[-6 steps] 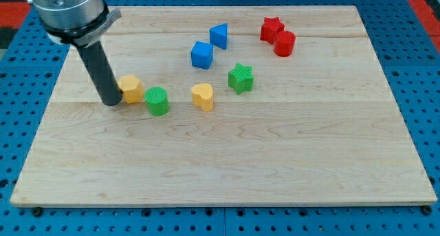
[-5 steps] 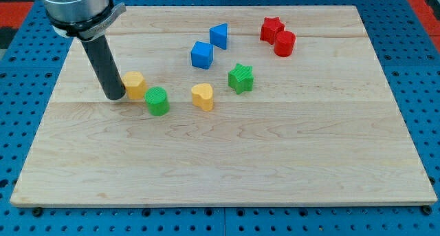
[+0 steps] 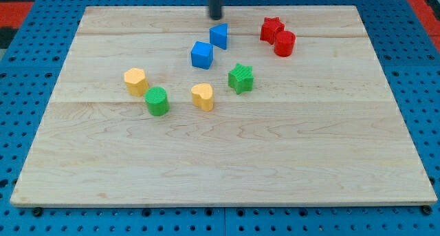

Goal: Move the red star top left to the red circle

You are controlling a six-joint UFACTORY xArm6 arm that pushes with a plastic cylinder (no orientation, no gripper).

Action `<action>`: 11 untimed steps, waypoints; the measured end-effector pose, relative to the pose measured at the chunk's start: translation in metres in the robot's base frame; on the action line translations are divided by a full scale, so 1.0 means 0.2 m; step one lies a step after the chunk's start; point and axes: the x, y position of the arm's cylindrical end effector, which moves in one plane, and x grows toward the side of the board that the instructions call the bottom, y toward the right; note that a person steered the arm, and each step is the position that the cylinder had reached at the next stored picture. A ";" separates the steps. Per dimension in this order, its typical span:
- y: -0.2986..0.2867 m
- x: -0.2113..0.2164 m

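At view's top right, red star (image 3: 271,28) touching red circle (image 3: 284,43).

Only one view is given, so nothing is shared with a second one. The desk (image 3: 227,167) is looked down on from above and from its near side, with the camera tilted toward the far edge. The whole wooden top is seen, from the near edge at the bottom to the far edge at the top, and the far edge looks shorter than the near one. A strip of blue board with holes (image 3: 20,112) is seen around the desk on the left, right and near sides. The camera is set fairly close, so the desk fills most of the picture.
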 end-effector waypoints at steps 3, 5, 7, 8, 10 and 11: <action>0.29 0.18; 0.26 0.18; 0.22 -0.03; 0.19 -0.05; -0.59 0.03; -0.63 0.39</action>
